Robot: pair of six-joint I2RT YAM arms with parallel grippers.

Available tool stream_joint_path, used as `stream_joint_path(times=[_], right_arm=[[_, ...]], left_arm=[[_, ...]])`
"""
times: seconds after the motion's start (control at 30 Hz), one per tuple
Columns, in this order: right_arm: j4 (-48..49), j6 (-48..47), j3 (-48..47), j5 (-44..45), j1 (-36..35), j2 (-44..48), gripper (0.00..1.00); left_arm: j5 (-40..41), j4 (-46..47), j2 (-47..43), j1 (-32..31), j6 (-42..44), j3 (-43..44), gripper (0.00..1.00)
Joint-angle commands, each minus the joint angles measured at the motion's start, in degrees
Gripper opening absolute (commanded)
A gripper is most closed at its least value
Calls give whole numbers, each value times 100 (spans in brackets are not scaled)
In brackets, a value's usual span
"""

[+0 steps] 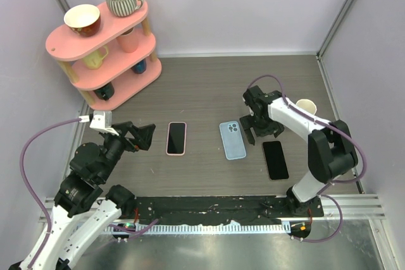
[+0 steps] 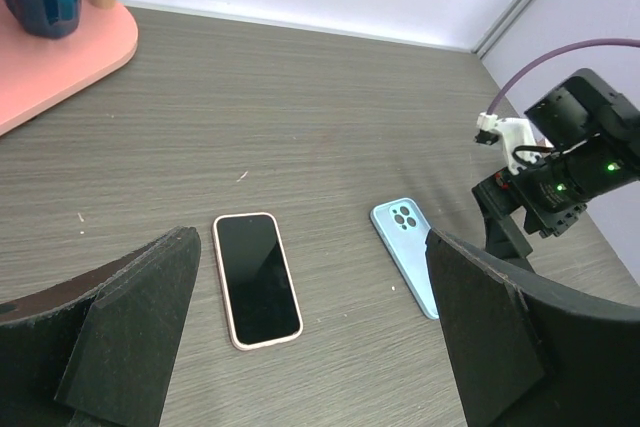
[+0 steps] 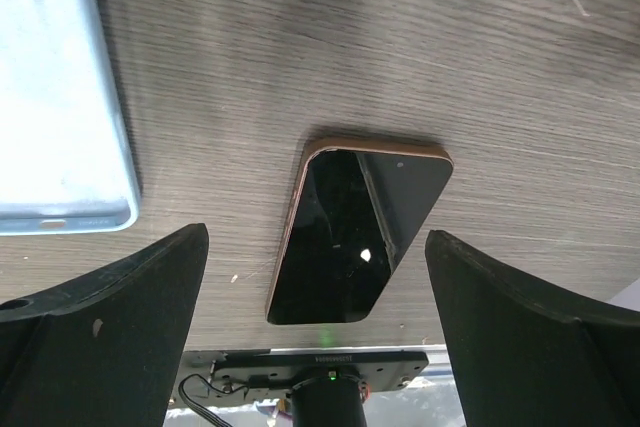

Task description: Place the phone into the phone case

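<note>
A black phone (image 1: 275,159) with a bronze rim lies screen up on the table at the right. A light blue phone case (image 1: 232,139) lies open side up just left of it. A phone in a pink case (image 1: 176,138) lies screen up further left. My right gripper (image 1: 258,132) is open and empty, hovering between the blue case and the black phone. In the right wrist view the black phone (image 3: 355,232) lies between the open fingers and the blue case (image 3: 55,97) is at the left. My left gripper (image 1: 142,136) is open and empty, left of the pink-cased phone (image 2: 256,277); the blue case (image 2: 408,265) also shows there.
A pink three-tier shelf (image 1: 63,47) with several mugs stands at the back left. A paper cup (image 1: 306,105) stands at the right, behind my right arm. Frame posts and walls enclose the table on three sides.
</note>
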State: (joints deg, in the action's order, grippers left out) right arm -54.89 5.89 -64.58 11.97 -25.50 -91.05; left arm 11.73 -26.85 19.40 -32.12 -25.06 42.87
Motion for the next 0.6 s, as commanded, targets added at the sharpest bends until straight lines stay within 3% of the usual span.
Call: stream_joint_path(times=[0.0,0.37,0.57], right_arm=[[-302,-352,-301,-414,229,-421,96],[-373,-431,-345,-458,757,-1213,96],[-233,-545,-196,-590,1081,-1188,97]], left_arm=[[-92,242,29,4,1,-7,100],[5,251,55,4,1,-16,100],[32,259,116,4,27,-16,100]])
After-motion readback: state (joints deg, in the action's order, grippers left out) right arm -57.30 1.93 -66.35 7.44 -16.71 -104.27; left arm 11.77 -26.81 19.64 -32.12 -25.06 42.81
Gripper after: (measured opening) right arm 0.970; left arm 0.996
